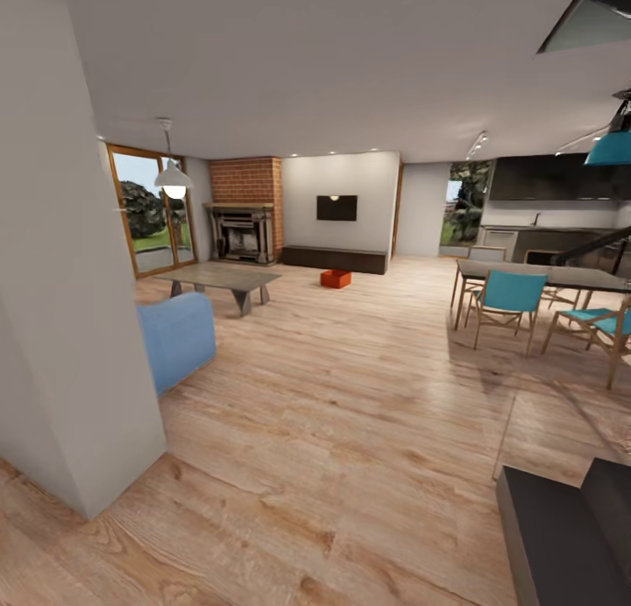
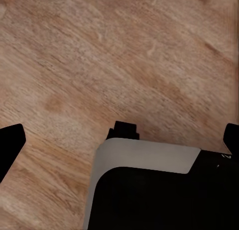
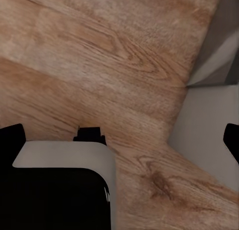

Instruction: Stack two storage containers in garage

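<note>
Where the light wood-plank floor (image 1: 350, 413) runs toward the far white wall, an orange-red storage container (image 1: 336, 278) sits on the planks just before the long low dark-brown cabinet (image 1: 333, 258) beneath the black TV screen (image 1: 336, 207); whether it is one bin or two stacked cannot be told. Left gripper (image 2: 122, 140) and right gripper (image 3: 122, 135) hang over bare planks, fingertips wide apart, released and holding nothing.

Wood-plank floor (image 1: 350, 431), brick fireplace (image 1: 241, 212)
</note>
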Available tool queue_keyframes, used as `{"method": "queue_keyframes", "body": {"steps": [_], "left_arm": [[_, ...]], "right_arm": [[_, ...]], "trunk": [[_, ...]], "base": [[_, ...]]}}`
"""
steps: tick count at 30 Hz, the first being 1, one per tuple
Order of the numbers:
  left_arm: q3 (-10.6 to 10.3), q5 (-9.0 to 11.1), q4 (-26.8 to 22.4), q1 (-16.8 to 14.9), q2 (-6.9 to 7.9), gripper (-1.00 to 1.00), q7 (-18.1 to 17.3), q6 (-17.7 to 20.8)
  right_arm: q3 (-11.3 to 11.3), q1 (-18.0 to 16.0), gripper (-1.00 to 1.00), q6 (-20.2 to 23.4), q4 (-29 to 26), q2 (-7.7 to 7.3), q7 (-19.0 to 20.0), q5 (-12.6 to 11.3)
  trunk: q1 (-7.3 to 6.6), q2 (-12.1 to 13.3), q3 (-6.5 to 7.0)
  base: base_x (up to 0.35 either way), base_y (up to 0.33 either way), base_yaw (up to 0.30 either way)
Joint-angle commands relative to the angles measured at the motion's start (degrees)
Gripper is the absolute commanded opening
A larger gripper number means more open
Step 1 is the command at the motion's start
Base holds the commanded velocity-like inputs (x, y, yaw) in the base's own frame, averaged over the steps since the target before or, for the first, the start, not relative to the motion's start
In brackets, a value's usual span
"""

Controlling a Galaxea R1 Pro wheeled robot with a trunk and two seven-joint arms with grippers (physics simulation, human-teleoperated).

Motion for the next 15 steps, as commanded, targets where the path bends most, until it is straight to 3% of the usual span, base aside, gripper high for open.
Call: {"method": "queue_keyframes", "body": {"steps": [1, 15], "left_arm": [[-0.5, 0.5, 0.0, 0.0, 0.00, 1.00, 0.1, -0.2], [-0.5, 0.5, 0.0, 0.0, 0.00, 1.00, 0.1, -0.1]], "right_arm": [[0.5, -0.1, 1.00, -0.3, 0.2, 0.03, 0.0, -0.4], [0.5, -0.1, 1.00, -0.3, 0.2, 0.03, 0.0, -0.4]], "trunk": [[0.03, 0.0, -0.07], [0.03, 0.0, -0.07]], "base": [[0.325, 0.080, -0.216], [0.325, 0.080, -0.182]]}}
